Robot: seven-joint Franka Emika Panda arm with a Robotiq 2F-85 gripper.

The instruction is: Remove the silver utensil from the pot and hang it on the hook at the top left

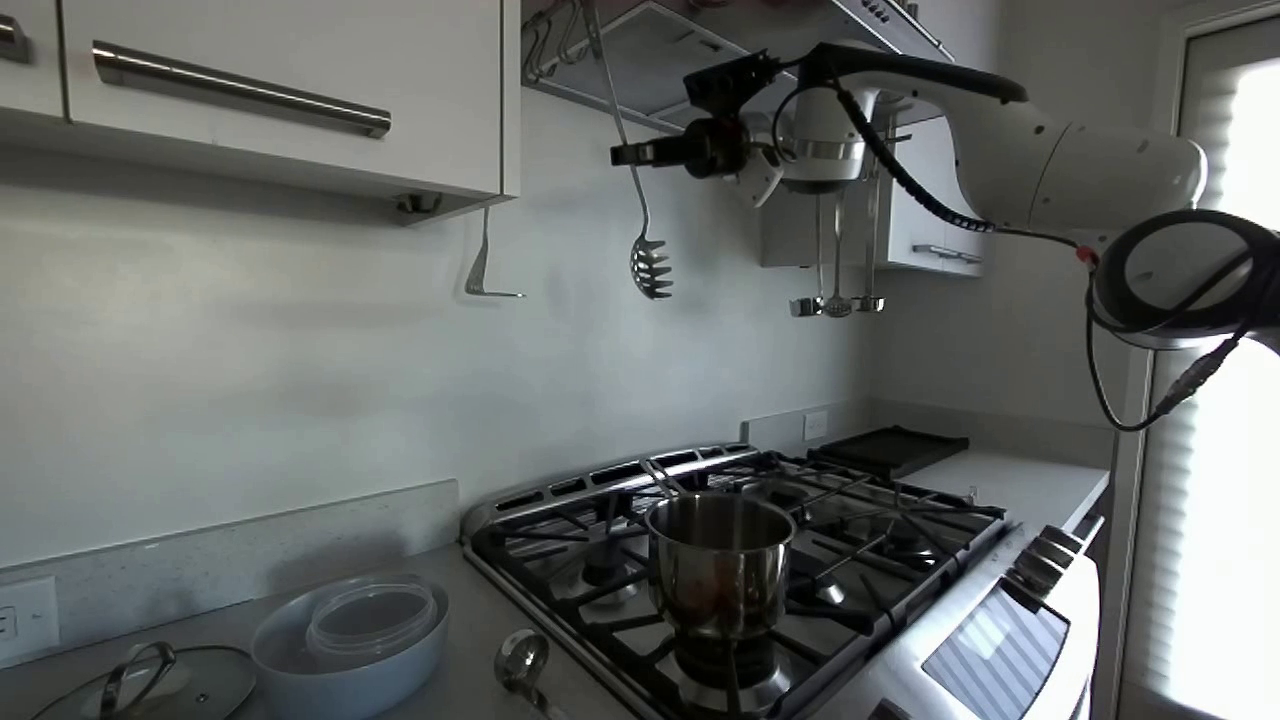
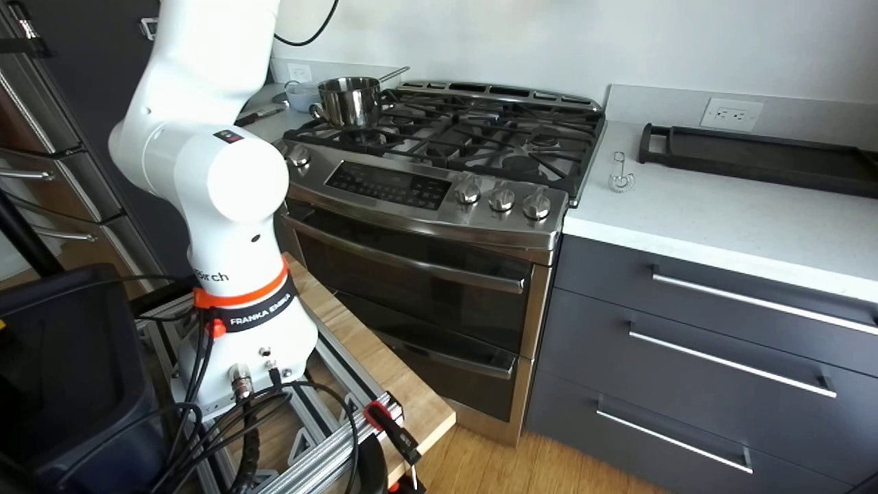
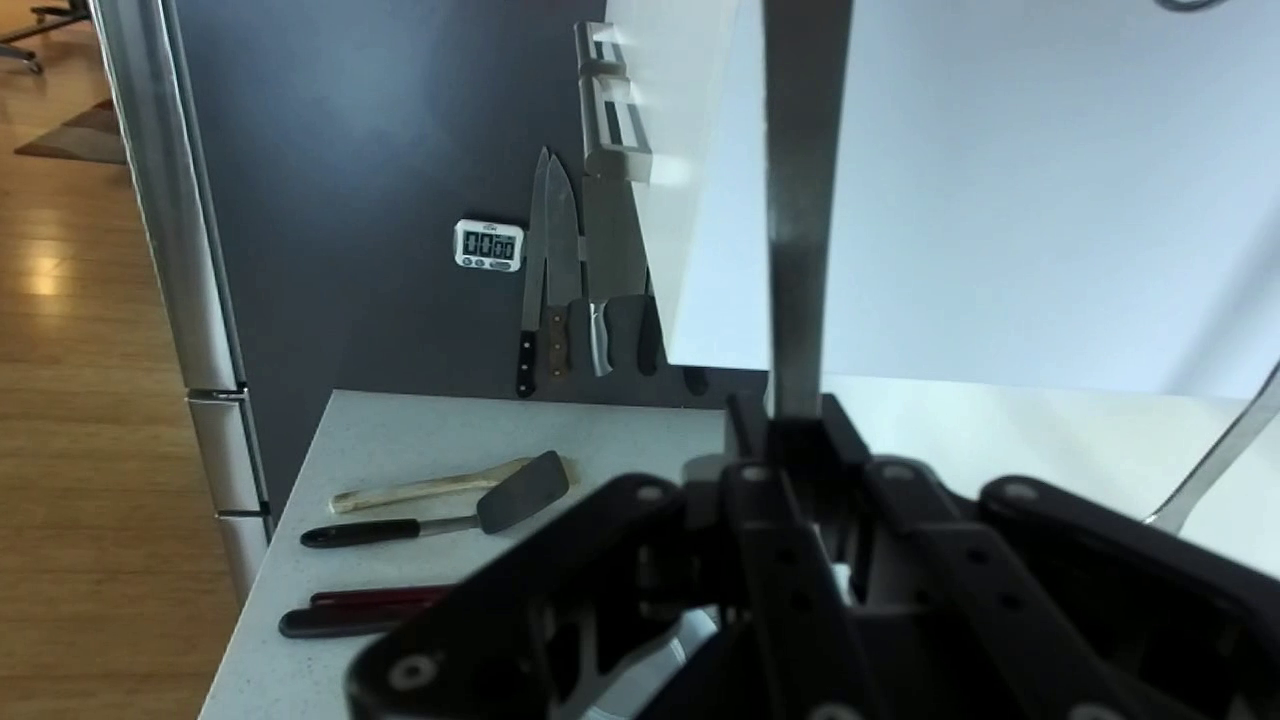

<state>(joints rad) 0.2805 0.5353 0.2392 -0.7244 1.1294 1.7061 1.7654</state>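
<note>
Already out of the pot [image 1: 718, 590]: utensil [image 1: 642, 265] head-down, handle [image 3: 800, 250] pinched tight in the claw [image 3: 795, 425].
Its top, out of frame, may miss the hooks [image 1: 535, 60] if the handle swivels; letting go unhooked would likely drop it.

We count one robot arm [image 2: 206, 171], white, near left, its orange ring [image 2: 241, 299] above the lettering [image 2: 260, 311] FRANKA EMIKA. One dark bin [image 2: 103, 429], left of the arm. One gas range [image 2: 405, 223], right of the arm. One pot [image 2: 346, 106], steel, upright on the range's left side, its handle [image 2: 396, 73] pointing to the far right. One pale bowl [image 2: 303, 100], left of the pot. On the right counter [image 2: 727, 219] we see one black griddle [image 2: 761, 161] and, left of it, one small whisk-like tool [image 2: 621, 182]. Below, three drawers [image 2: 686, 391] with bar handles [image 2: 732, 364].
</note>
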